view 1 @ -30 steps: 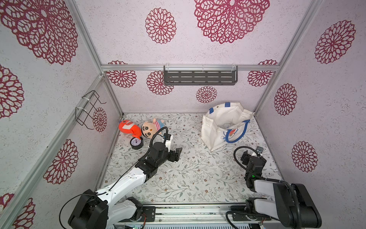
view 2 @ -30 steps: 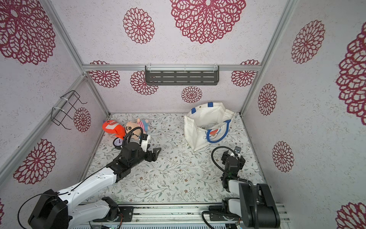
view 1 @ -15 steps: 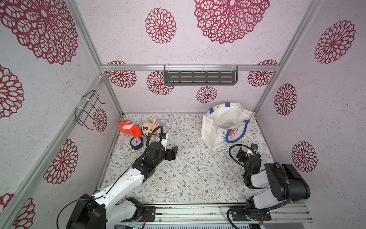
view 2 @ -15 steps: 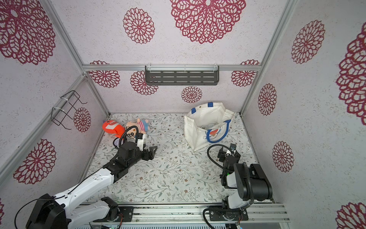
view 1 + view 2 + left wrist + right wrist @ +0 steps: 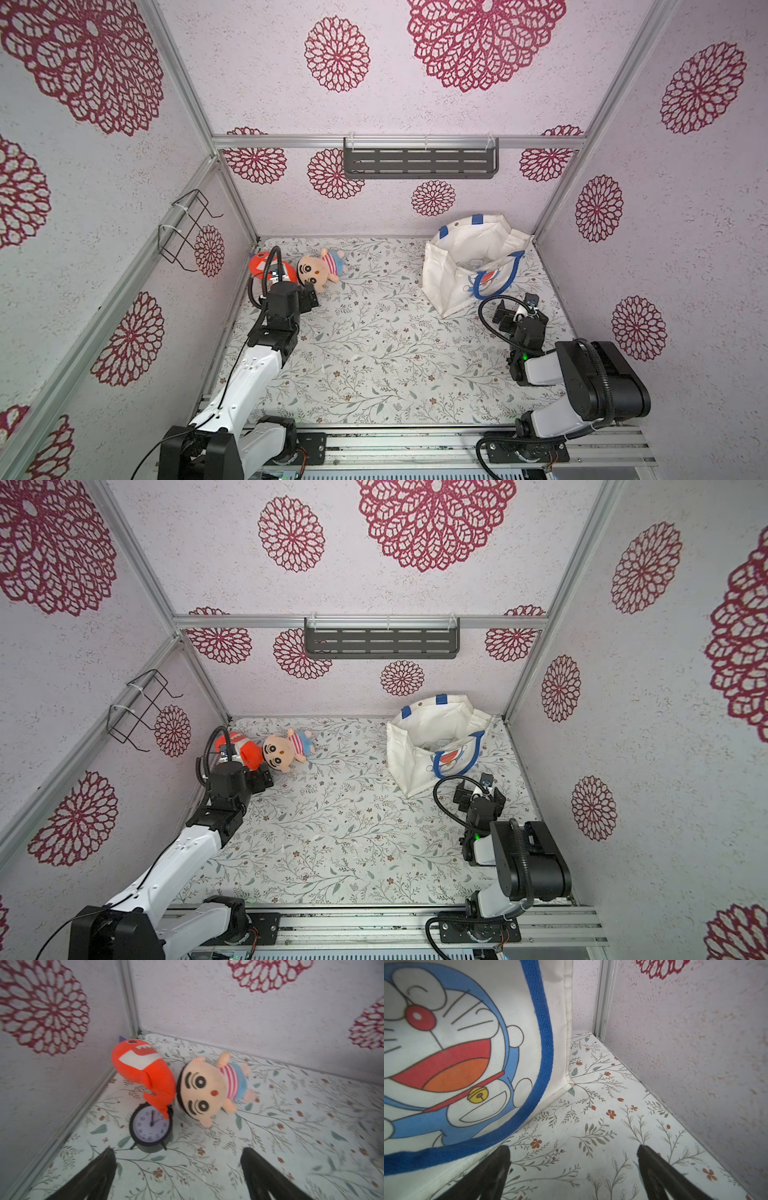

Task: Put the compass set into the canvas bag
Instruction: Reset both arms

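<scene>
The canvas bag [image 5: 453, 274] [image 5: 409, 754] stands open at the back right of the floor, and its blue cat print [image 5: 446, 1047] fills the left part of the right wrist view. A small clear-looking thing [image 5: 476, 263] lies inside it, too small to tell whether it is the compass set. My right gripper [image 5: 516, 308] [image 5: 473, 789] [image 5: 572, 1150] hovers open and empty just in front of the bag's near right corner. My left gripper [image 5: 309, 293] [image 5: 264, 777] [image 5: 176, 1151] is open and empty at the left, close to the toys.
An orange plush [image 5: 143, 1074] [image 5: 259, 266], a striped-shirt doll [image 5: 207, 1086] [image 5: 318, 268] and a small black alarm clock [image 5: 150, 1126] lie in the back left corner. A dark shelf [image 5: 419, 162] hangs on the back wall, a wire rack [image 5: 187, 228] on the left wall.
My left gripper has pulled back and left from mid-floor toward the toys. My right gripper has moved forward toward the bag's corner. Both sets of jaws have opened wider.
</scene>
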You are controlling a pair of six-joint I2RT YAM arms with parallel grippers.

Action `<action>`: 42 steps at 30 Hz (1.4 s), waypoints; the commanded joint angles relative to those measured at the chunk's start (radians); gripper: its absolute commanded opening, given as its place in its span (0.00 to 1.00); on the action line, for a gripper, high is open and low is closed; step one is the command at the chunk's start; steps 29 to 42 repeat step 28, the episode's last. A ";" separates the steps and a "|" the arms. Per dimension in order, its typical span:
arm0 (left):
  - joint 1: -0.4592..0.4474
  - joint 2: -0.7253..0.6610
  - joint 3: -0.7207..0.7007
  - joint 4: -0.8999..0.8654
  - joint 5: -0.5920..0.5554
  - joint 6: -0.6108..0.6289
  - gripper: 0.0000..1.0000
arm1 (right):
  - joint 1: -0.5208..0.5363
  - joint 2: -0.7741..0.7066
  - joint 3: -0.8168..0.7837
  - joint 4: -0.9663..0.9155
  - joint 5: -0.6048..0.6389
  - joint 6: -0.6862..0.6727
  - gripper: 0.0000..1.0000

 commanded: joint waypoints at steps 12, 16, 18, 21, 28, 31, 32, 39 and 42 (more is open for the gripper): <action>0.135 0.350 -0.276 0.856 0.212 0.197 0.98 | 0.005 -0.003 0.015 0.021 0.023 -0.015 0.99; 0.150 0.392 -0.277 0.872 0.209 0.175 0.98 | 0.005 -0.002 0.014 0.020 0.023 -0.017 0.99; 0.153 0.430 -0.255 0.904 0.179 0.169 0.98 | 0.006 -0.002 0.014 0.019 0.024 -0.016 0.99; 0.172 0.422 -0.199 0.771 0.154 0.139 0.98 | 0.005 0.003 0.024 0.005 0.023 -0.014 0.99; 0.182 0.428 -0.210 0.811 0.172 0.130 0.98 | 0.008 -0.002 0.017 0.017 0.025 -0.020 0.99; 0.182 0.428 -0.210 0.811 0.172 0.130 0.98 | 0.008 -0.002 0.017 0.017 0.025 -0.020 0.99; 0.182 0.428 -0.210 0.811 0.172 0.130 0.98 | 0.008 -0.002 0.017 0.017 0.025 -0.020 0.99; 0.182 0.428 -0.210 0.811 0.172 0.130 0.98 | 0.008 -0.002 0.017 0.017 0.025 -0.020 0.99; 0.182 0.428 -0.210 0.811 0.172 0.130 0.98 | 0.008 -0.002 0.017 0.017 0.025 -0.020 0.99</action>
